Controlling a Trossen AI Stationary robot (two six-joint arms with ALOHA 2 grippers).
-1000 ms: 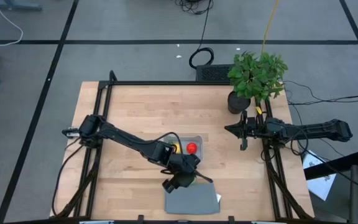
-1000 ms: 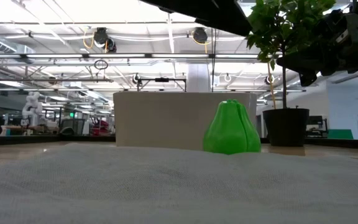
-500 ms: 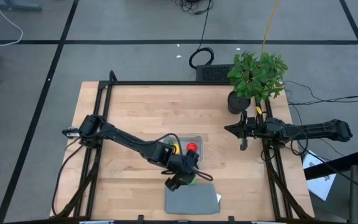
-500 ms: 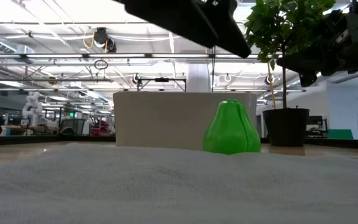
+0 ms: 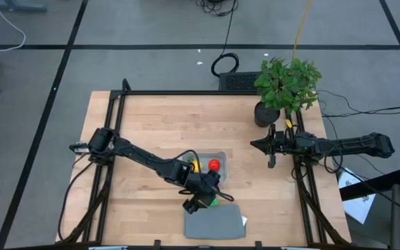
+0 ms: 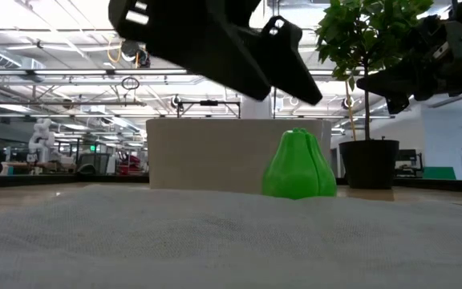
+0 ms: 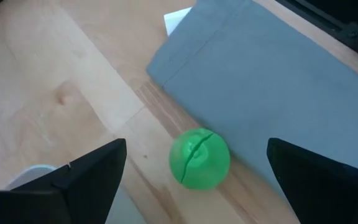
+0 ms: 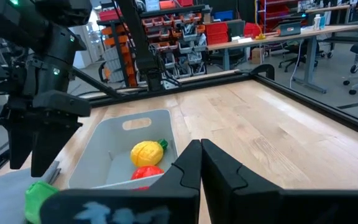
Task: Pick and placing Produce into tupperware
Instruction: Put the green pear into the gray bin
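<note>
On your wooden table (image 5: 158,132) a flat grey cloth (image 5: 215,223) lies at the six o'clock edge, with a small white slip (image 5: 244,221) peeking from under its three o'clock side. A leafy potted plant (image 5: 287,85) stands in its dark pot at the table's two o'clock corner. Past the twelve o'clock edge you have a coiled black cable (image 5: 225,64) on the grey floor, and a yellow cord (image 5: 301,24) runs away beyond the plant.

no readable text, no labels, no brands, no nos. or signs in any view
</note>
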